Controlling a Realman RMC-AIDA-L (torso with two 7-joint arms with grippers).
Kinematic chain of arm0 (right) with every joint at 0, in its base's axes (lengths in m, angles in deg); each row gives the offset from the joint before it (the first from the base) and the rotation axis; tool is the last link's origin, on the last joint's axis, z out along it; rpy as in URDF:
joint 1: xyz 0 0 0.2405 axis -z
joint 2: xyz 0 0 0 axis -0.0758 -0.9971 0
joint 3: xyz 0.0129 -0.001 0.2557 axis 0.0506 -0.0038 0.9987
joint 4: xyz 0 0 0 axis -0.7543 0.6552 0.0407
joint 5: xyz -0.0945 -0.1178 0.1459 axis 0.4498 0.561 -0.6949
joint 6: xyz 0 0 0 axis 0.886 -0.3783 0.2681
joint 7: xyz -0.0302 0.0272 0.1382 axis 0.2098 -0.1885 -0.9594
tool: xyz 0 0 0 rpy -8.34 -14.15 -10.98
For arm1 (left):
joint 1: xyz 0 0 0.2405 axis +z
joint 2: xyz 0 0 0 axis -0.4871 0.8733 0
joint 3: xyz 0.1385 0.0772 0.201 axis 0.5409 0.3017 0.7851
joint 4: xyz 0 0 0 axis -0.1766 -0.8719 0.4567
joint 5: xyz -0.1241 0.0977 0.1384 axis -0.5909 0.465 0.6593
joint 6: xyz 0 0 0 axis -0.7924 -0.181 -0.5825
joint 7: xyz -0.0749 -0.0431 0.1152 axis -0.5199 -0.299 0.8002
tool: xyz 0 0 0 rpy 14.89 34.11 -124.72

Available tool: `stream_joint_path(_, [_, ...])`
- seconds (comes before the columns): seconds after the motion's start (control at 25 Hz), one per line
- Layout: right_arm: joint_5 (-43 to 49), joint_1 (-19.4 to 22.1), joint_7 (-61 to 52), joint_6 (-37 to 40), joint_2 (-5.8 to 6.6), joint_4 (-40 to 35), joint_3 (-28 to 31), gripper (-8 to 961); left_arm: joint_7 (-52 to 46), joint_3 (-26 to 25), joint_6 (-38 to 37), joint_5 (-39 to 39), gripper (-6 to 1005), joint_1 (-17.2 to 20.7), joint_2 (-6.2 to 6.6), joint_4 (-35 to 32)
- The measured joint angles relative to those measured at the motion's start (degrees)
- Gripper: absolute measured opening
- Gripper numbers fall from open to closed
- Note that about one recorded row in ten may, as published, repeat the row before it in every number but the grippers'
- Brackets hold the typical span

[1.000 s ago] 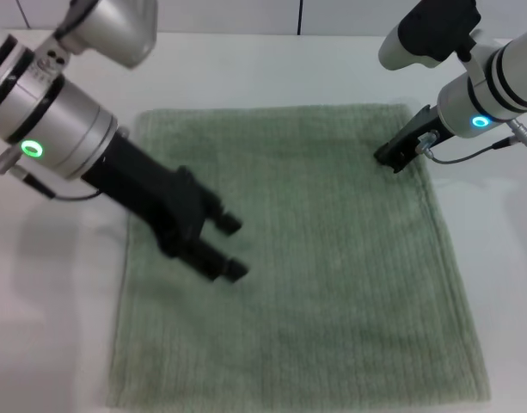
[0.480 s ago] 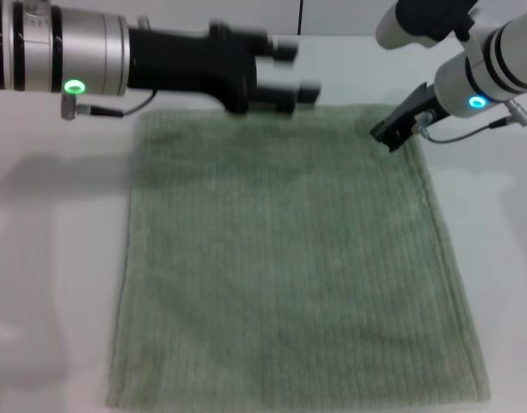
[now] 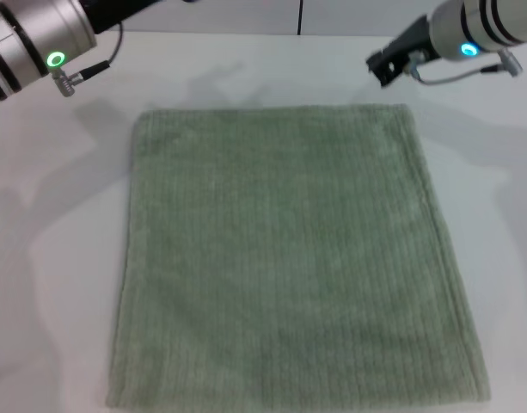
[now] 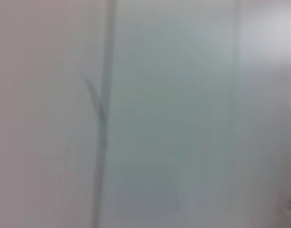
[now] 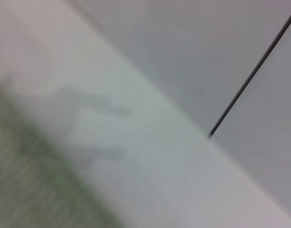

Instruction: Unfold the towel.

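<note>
The towel (image 3: 289,258) is a pale sage-green ribbed cloth lying flat and spread open in one layer on the white table (image 3: 57,258), with all of its hemmed edges showing. A strip of it also shows in the right wrist view (image 5: 22,190). My right gripper (image 3: 389,62) hangs in the air above the table just beyond the towel's far right corner, touching nothing. My left arm (image 3: 39,39) is raised at the far left, and its gripper is out of the picture. Neither gripper holds the towel.
The table's far edge meets a pale wall with a dark vertical seam (image 3: 299,15), also seen in the right wrist view (image 5: 249,76). The left wrist view shows only the wall. Bare table surrounds the towel on the left, right and far sides.
My left arm has swung up and away from over the towel to the far left, its gripper leaving the view. My right gripper has lifted off the far right corner and moved back.
</note>
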Motion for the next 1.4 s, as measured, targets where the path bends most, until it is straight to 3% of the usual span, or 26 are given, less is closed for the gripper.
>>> stream_joint_path(0.16, [-2.4, 0.0, 1.5, 4.7, -0.26, -0.9, -0.1, 62, 9.2, -2.6, 1.3, -9.3, 687, -0.3, 0.0, 6.4])
stream_joint_path(0.32, [-12.8, 0.7, 8.8, 11.9, -0.29, -1.1, -0.1, 62, 15.2, -6.2, 1.5, -17.9, 687, 0.5, 0.01, 10.7])
stream_joint_path(0.48, [-19.0, 1.1, 14.3, 15.9, -0.29, -0.5, -0.1, 63, 17.6, -8.3, 1.6, -20.8, 687, 0.5, 0.09, 12.4])
stream_joint_path(0.72, [-37.6, 2.6, 29.6, 21.7, -0.41, 2.1, -0.1, 64, 21.3, -10.3, 3.2, -24.4, 686, 0.3, -0.05, 13.7])
stream_joint_path(0.84, [-41.7, 3.4, 32.6, 22.5, -0.55, 2.2, -0.1, 65, 24.5, -10.6, 3.3, -26.8, 686, -0.1, -0.09, 15.2])
stream_joint_path(0.92, [-49.3, 5.3, 37.9, 22.7, -0.68, 2.1, -1.1, 65, 29.2, -10.6, 3.3, -30.8, 686, -0.8, -0.1, 17.4])
stream_joint_path(1.08, [-56.2, 7.5, 43.3, 22.6, -0.7, 1.3, -3.3, 66, 33.1, -10.6, 3.5, -32.9, 685, -1.6, -0.15, 18.7])
stream_joint_path(1.4, [-79.8, 13.5, 64.8, 20.1, -0.76, 0.7, -9.8, 67, 36.7, -10.7, 5.1, -34.2, 685, -3.1, -0.27, 19.9])
